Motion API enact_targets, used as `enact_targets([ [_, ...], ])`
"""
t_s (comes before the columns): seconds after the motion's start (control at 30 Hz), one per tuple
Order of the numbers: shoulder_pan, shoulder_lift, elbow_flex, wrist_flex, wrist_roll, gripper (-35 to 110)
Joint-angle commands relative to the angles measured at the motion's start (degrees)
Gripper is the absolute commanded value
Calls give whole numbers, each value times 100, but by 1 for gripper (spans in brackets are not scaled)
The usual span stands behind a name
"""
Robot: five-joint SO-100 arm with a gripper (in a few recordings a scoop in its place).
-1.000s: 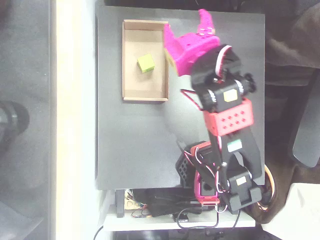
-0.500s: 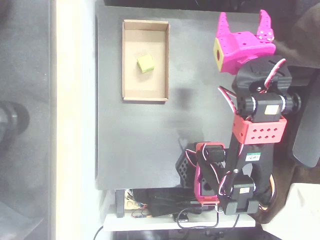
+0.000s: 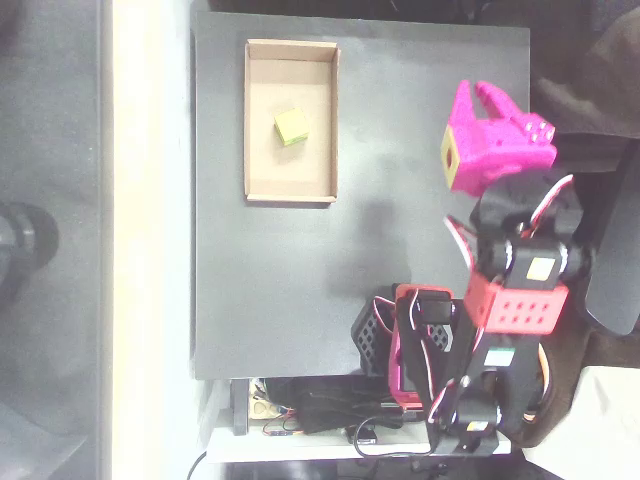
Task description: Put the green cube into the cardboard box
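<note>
Green cube: you see it lying inside the cardboard box, near the middle, touching no wall.
Cardboard box: it sits near the tabletop's top-left corner in the overhead view.
Gripper: your magenta gripper hangs at the tabletop's right edge, well apart from the box, holding nothing; fingers bunched together, so you cannot tell if they are parted.

A dark, matte table top fills the middle of the overhead view, rectangular and evenly lit. Along its left side runs a pale, cream-coloured strip, bright under the light. Beyond that strip lies grey floor, with a dark round blurred shape at the left edge. Black cables bunch at the table's lower edge on a white ledge.
</note>
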State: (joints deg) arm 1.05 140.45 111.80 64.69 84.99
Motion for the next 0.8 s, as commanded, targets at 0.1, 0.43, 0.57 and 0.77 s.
enact_targets([
  [0.1,62,1564,1670,0,62,2],
  [0.43,62,3876,4649,-53,62,2],
  [0.57,26,4359,5458,-53,62,2],
  [0.77,18,4693,6372,-53,62,2],
])
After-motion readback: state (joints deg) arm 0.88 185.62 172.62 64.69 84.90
